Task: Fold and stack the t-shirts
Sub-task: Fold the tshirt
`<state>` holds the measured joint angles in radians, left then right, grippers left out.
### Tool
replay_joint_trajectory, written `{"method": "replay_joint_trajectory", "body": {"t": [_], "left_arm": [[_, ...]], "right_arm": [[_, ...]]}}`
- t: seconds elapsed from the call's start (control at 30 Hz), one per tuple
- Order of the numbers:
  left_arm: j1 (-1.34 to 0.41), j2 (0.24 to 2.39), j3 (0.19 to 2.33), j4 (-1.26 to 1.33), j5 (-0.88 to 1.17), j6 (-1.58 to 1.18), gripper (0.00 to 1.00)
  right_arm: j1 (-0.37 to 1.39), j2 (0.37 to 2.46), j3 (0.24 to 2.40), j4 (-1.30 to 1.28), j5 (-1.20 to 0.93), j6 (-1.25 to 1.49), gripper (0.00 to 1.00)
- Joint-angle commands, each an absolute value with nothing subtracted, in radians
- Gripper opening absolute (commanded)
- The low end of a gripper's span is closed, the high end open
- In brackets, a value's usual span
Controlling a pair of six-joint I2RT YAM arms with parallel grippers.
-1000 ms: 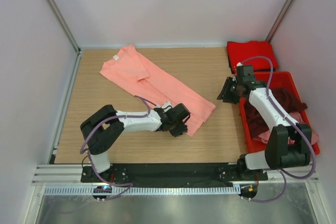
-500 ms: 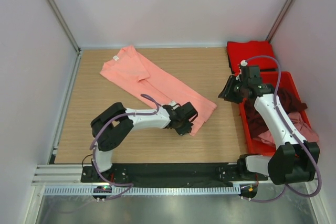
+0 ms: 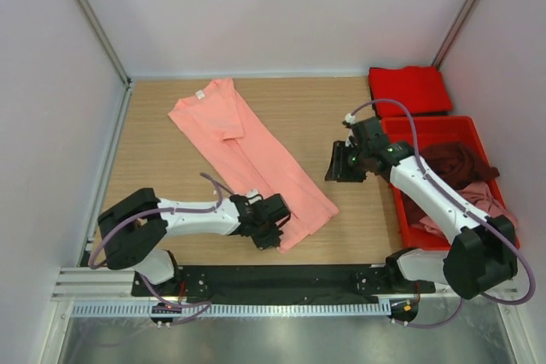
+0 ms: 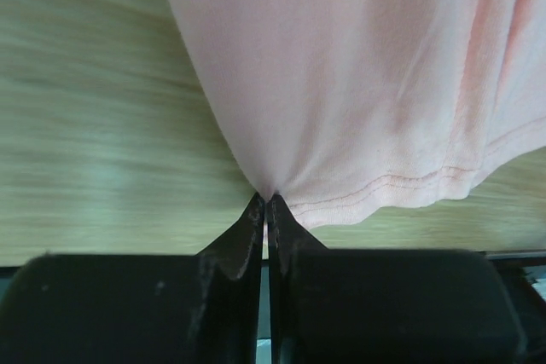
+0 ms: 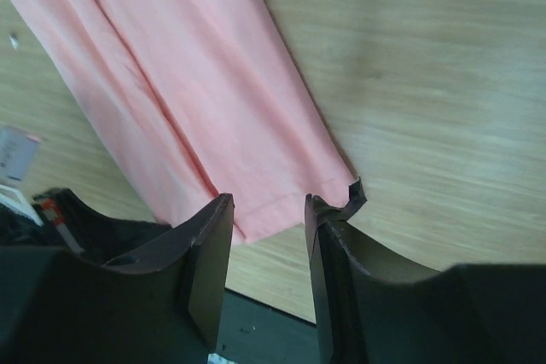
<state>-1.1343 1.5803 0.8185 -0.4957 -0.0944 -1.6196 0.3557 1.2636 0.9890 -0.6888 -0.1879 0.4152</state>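
Note:
A salmon-pink t-shirt (image 3: pixel 247 147), folded into a long strip, lies slantwise on the wooden table (image 3: pixel 153 176). My left gripper (image 3: pixel 271 234) is shut on its near hem corner (image 4: pixel 267 187), close to the table's front edge. My right gripper (image 3: pixel 334 164) is open and empty, above the table to the right of the shirt; its view shows the shirt's hem (image 5: pixel 281 210) below the fingers (image 5: pixel 209 245). A bright red t-shirt (image 3: pixel 409 89) lies folded at the back right. A dark maroon shirt (image 3: pixel 452 164) and a dusty pink one (image 3: pixel 478 198) lie crumpled in the bin.
A rigid red plastic bin (image 3: pixel 401 181) stands along the right side, by my right arm. White walls close in the table on three sides. The black base rail (image 3: pixel 273 283) runs along the near edge.
My left gripper has pulled the shirt's hem toward the near-left, and the strip has swung with it, its far end staying about where it was. My right gripper has moved left, away from the bin and over the table.

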Motion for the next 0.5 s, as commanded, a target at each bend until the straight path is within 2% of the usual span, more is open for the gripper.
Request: {"method": "replay_joint_trajectory", "body": {"t": [0.0,0.2,0.23,0.4,0.47], "left_arm": [[-1.146,1.56,0.706,-0.782,-0.14,-1.597,0.04],[-1.147,1.361,0.565,-0.793,-0.136,-1.649,0.16],[-1.147,1.333,0.554,-0.796,-0.15,-1.654,0.24],[-1.147,1.1,0.512,-0.789,-0.179,-1.678,0.42],[-1.147,1.018,0.471,-0.761,-0.175,-1.684,0.45]], "right_arm": [[0.425,1.27,0.916,-0.7,-0.173,0.408,0.46],[0.472,1.238,0.755,-0.629,-0.236,0.452,0.46],[0.507,1.239,0.749,-0.627,-0.206,0.478,0.46],[0.56,1.27,0.713,-0.6,-0.239,0.522,0.42],[0.575,1.282,0.697,-0.589,-0.233,0.528,0.42]]}}
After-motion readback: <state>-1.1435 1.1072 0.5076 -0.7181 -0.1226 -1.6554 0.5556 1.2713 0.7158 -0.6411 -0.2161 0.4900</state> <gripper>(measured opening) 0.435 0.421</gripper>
